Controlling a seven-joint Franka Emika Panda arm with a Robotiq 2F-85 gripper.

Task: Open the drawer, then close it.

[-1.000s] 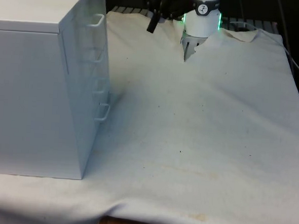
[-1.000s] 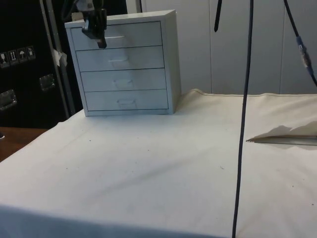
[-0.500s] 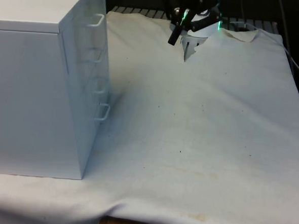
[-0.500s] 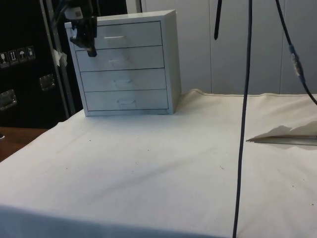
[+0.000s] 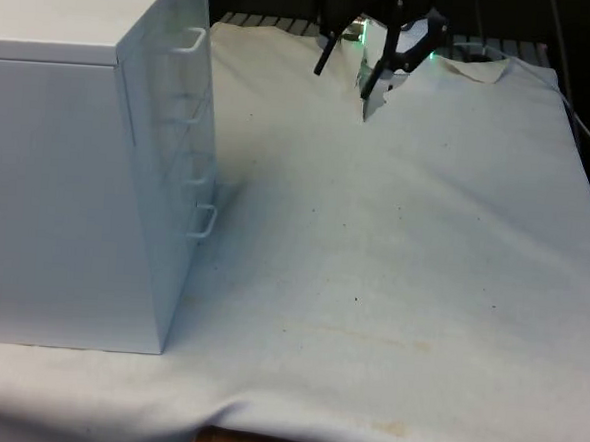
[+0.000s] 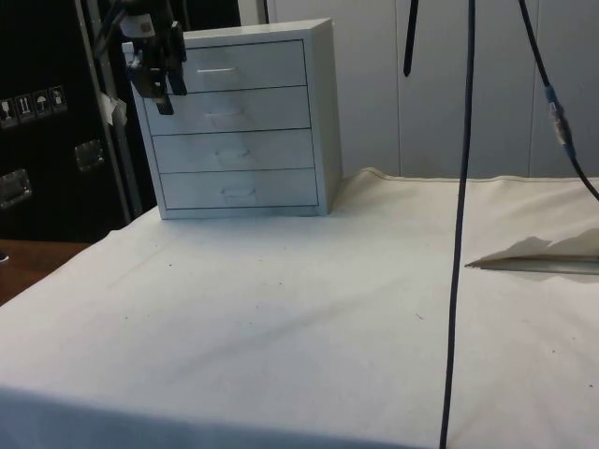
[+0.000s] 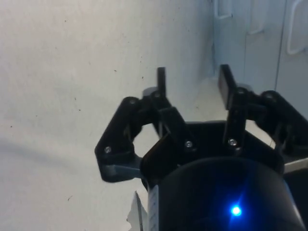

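Note:
The white chest of drawers [image 6: 234, 122] stands on the table with four drawers, all of them flush and shut. From the front view I see its side [image 5: 67, 187], with the handles [image 5: 203, 220] sticking out towards the front view's right. My gripper [image 5: 352, 76] hangs in the air over the table's near part, well off from the drawer fronts and about level with the top drawers. Its black fingers are open with nothing between them. In the side view the gripper [image 6: 167, 98] overlaps the chest's upper left corner. The wrist view has the open gripper [image 7: 192, 84] over the cloth, with drawer handles [image 7: 294, 36] beyond.
White cloth [image 5: 392, 267] covers the table between the chest and the front view's right edge. A black cable [image 6: 459, 224] hangs down in the side view. A pointed metal piece lies on the cloth at that view's right.
The gripper has swung away from the top drawer's handle towards the front view's right, dropped slightly, and its fingers have gone from shut to open. The drawers look unchanged.

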